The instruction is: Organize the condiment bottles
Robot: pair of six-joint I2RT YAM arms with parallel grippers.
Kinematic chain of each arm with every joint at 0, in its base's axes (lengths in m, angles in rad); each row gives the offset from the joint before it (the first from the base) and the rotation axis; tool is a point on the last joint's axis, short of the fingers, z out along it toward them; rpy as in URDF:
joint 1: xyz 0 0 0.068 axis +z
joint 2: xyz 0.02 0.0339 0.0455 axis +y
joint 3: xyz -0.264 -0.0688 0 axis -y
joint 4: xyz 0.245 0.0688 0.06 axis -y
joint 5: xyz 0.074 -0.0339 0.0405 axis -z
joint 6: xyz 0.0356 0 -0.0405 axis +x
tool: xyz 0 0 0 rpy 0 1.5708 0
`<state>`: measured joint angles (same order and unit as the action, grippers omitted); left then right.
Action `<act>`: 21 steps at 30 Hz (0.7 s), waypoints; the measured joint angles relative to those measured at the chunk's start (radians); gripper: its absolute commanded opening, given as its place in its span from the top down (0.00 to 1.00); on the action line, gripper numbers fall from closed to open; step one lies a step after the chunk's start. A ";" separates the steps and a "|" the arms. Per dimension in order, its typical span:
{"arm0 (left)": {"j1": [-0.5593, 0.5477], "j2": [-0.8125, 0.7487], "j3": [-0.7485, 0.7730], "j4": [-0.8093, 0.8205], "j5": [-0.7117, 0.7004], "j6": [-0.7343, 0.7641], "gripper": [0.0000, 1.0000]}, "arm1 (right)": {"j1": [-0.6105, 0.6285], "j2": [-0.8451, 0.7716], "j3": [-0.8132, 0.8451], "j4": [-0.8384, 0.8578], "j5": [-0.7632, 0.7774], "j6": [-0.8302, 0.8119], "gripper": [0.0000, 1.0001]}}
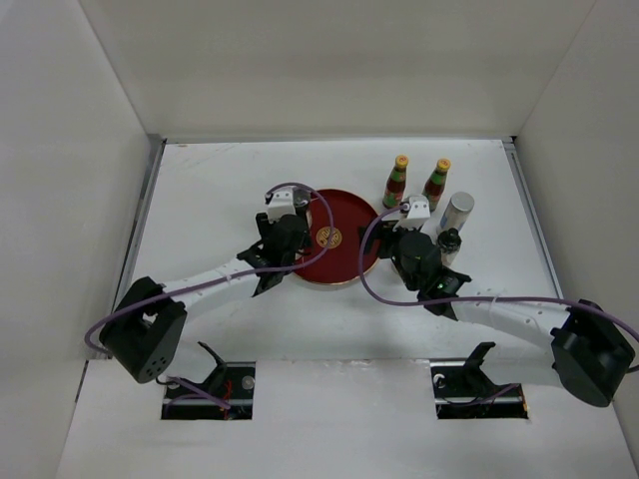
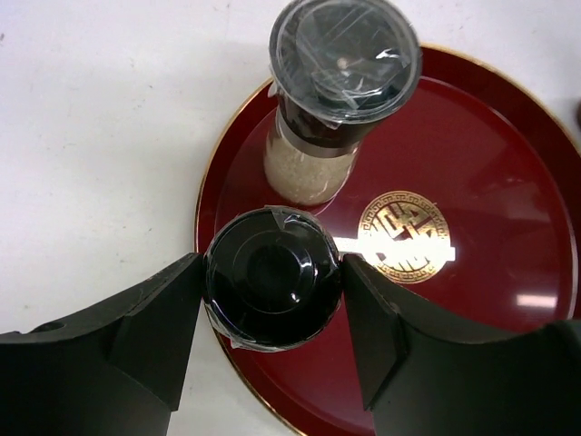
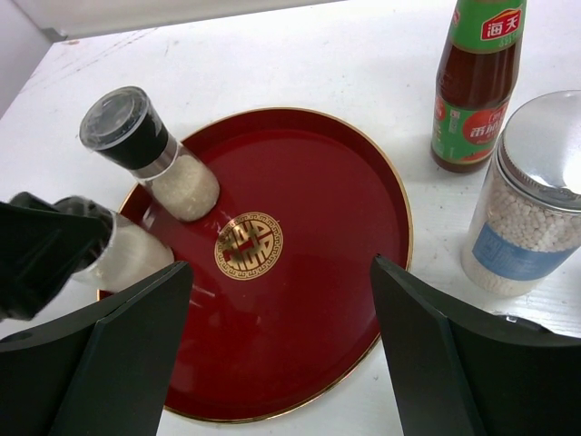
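Note:
My left gripper (image 2: 272, 300) is shut on a black-lidded spice jar (image 2: 272, 277) with pale contents, at the left rim of the round red tray (image 2: 508, 227). The held jar also shows in the right wrist view (image 3: 127, 254). A second dark-lidded jar (image 2: 336, 82) with white contents stands on the tray just beyond it. My right gripper (image 3: 281, 272) is open and empty over the tray's right part. Two slim yellow-capped sauce bottles (image 1: 397, 180) (image 1: 436, 183), a silver-topped cylinder (image 1: 457, 212) and a small dark-lidded jar (image 1: 448, 242) stand right of the tray.
The tray (image 1: 344, 264) lies mid-table with a gold emblem (image 3: 248, 245) at its centre. In the right wrist view a sauce bottle (image 3: 477, 82) and the silver-topped cylinder (image 3: 536, 191) stand close to the tray's right rim. White walls enclose the table on three sides.

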<state>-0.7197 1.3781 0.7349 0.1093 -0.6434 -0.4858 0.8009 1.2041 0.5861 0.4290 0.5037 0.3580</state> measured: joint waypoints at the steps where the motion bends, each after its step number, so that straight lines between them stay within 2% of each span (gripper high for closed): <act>1: 0.002 0.015 0.000 0.016 -0.003 0.002 0.56 | 0.000 0.000 0.000 0.000 0.000 0.000 0.14; 3: 0.003 0.032 0.003 0.045 -0.002 0.007 0.55 | 0.000 0.000 0.000 0.000 0.000 0.000 0.14; 5: 0.003 0.045 0.005 0.061 -0.008 0.011 0.51 | 0.000 0.000 0.000 0.000 0.000 0.000 0.14; 10: -0.003 0.053 0.005 0.081 -0.037 0.008 0.22 | 0.002 0.000 0.000 0.000 0.000 0.000 0.14; 14: -0.015 0.048 -0.012 0.091 -0.076 0.002 0.12 | 0.006 -0.017 0.000 -0.003 -0.014 0.000 0.15; 16: -0.024 0.032 -0.036 0.092 -0.085 -0.005 0.10 | 0.011 -0.046 0.000 -0.005 -0.028 -0.001 0.21; 17: -0.031 0.014 -0.056 0.091 -0.090 -0.011 0.08 | 0.016 -0.065 0.000 -0.005 -0.037 -0.002 0.29; 19: -0.051 -0.048 -0.104 0.090 -0.108 -0.022 0.09 | 0.020 -0.100 0.005 -0.008 -0.047 -0.005 0.57; 20: -0.066 -0.096 -0.133 0.089 -0.117 -0.027 0.10 | 0.018 -0.114 0.014 -0.021 -0.053 -0.003 0.67; 21: -0.083 -0.158 -0.165 0.090 -0.126 -0.030 0.12 | 0.010 -0.122 0.030 -0.041 -0.058 -0.003 0.73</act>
<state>-0.8028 1.2205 0.5701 0.1997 -0.7689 -0.5156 0.8104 1.0817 0.6163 0.3878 0.4454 0.3546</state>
